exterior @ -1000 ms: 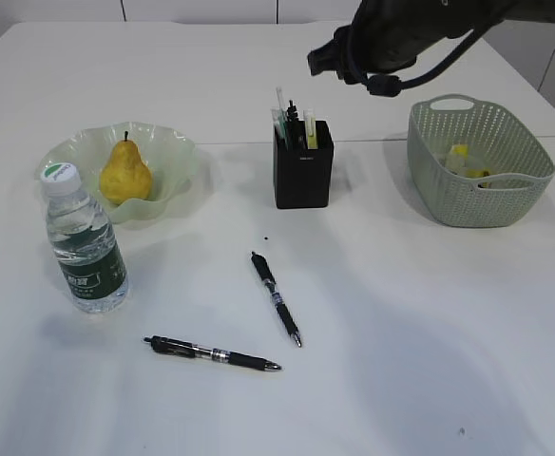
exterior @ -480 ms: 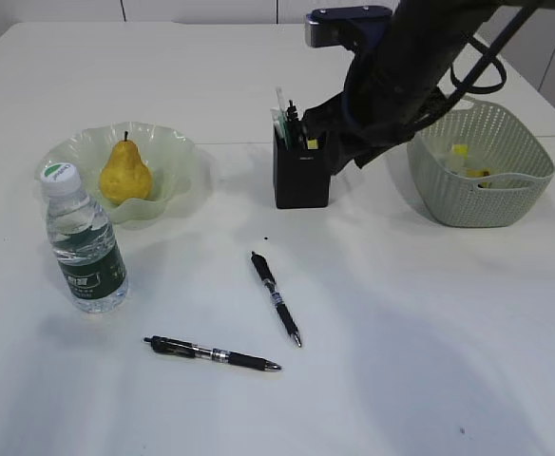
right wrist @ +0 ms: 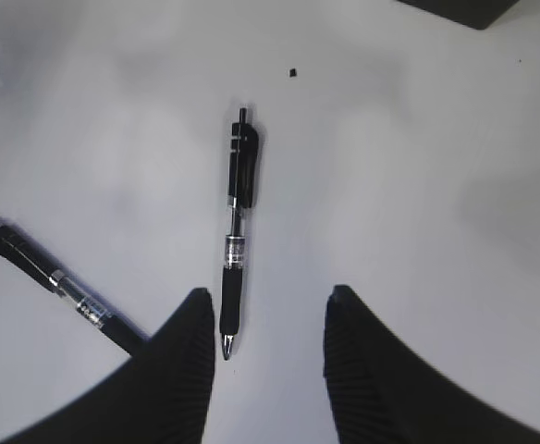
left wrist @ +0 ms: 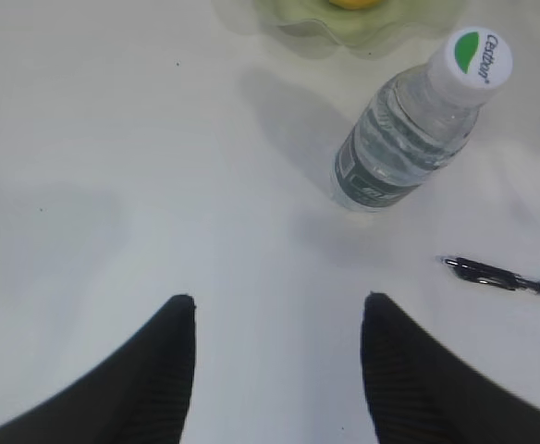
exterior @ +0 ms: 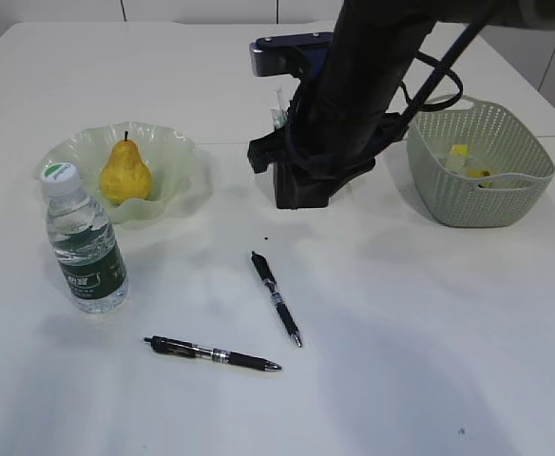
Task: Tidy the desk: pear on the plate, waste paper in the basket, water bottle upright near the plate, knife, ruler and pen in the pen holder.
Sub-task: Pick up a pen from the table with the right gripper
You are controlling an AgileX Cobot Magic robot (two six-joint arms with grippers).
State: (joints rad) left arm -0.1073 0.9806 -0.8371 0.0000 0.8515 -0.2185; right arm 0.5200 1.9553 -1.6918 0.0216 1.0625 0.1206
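The yellow pear (exterior: 125, 173) lies on the pale green plate (exterior: 181, 152). Beside the plate the water bottle (exterior: 86, 245) stands upright on the desk (exterior: 420, 342). Two black pens (exterior: 276, 296) (exterior: 211, 353) lie on the desk. My right arm (exterior: 349, 104) hangs in front of the black pen holder (exterior: 296, 197); knife and ruler are partly hidden behind it. In the right wrist view my right gripper (right wrist: 268, 294) is open, above the desk, just right of one pen's (right wrist: 237, 231) tip. My left gripper (left wrist: 277, 298) is open over bare desk, short of the bottle (left wrist: 404, 129).
The sage-green basket (exterior: 506, 204) stands at the right with yellow waste paper (exterior: 460, 150) inside. The second pen (right wrist: 62, 285) lies left of my right gripper. A small dark speck (exterior: 266, 237) sits on the desk between holder and pens.
My right arm has swung from the back right, near the basket, leftward and down in front of the pen holder. The objects on the desk have not moved.
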